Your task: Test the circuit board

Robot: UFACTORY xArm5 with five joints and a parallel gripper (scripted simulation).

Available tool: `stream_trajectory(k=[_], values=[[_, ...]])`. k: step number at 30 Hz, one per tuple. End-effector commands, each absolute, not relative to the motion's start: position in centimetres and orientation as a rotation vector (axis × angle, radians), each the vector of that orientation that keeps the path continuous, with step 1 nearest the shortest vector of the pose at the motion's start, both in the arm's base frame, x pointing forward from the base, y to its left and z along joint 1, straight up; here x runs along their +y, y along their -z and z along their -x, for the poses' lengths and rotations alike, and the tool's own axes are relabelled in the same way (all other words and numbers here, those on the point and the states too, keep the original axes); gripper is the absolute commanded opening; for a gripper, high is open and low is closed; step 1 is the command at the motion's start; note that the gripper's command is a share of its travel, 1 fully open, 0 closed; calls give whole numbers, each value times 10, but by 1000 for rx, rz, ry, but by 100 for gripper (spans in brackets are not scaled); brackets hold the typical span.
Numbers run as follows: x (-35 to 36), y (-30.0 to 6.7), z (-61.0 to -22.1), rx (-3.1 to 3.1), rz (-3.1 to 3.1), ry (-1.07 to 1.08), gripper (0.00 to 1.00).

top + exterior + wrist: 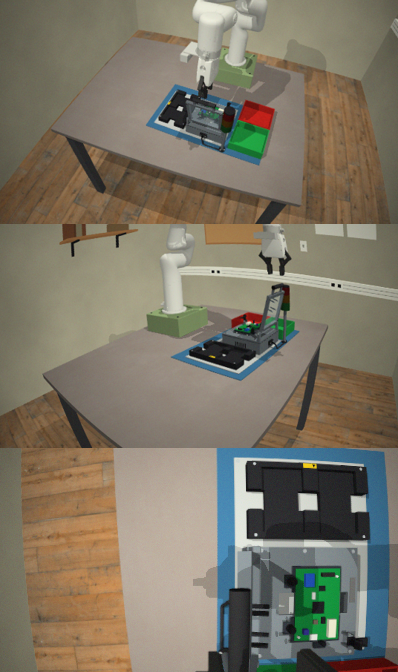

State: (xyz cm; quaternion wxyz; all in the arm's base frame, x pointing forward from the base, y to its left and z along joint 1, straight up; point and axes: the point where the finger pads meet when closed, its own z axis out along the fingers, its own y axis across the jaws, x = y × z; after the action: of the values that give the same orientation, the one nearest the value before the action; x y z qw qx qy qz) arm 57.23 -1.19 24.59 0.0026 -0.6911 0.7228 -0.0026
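Observation:
The green board [209, 114] [248, 327] [317, 603] lies component side up in the grey tester [197, 128] [231, 340] [325, 559]; its white connector [332, 628] is at the end nearer the bins. Whether the pins pass through its holes cannot be told. The lid [189, 113] [265, 314] [240, 618] stands open, its black handle [278, 286] on top. My gripper [203, 95] [275, 272] [263, 663] is partly open and empty, above the tester and lid. The signal light [228, 119] [286, 298] looks unlit. The tray [173, 113] [285, 523] is empty.
The red bin [258, 114] [372, 666] and green bin [249, 139] [288, 330] stand beside the tester, away from the tray. The signal light's thin pole [285, 325] rises by the tester's hinge side. A black upright part [357, 642] stands at the tester's corner near the red bin.

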Motion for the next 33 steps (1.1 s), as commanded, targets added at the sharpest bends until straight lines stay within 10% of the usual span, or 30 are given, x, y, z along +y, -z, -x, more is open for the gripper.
stream_trajectory(k=[1,33], values=[[-12,-248,-578,2267,2168,8,52],[-12,-230,-578,2267,2168,8,52]])
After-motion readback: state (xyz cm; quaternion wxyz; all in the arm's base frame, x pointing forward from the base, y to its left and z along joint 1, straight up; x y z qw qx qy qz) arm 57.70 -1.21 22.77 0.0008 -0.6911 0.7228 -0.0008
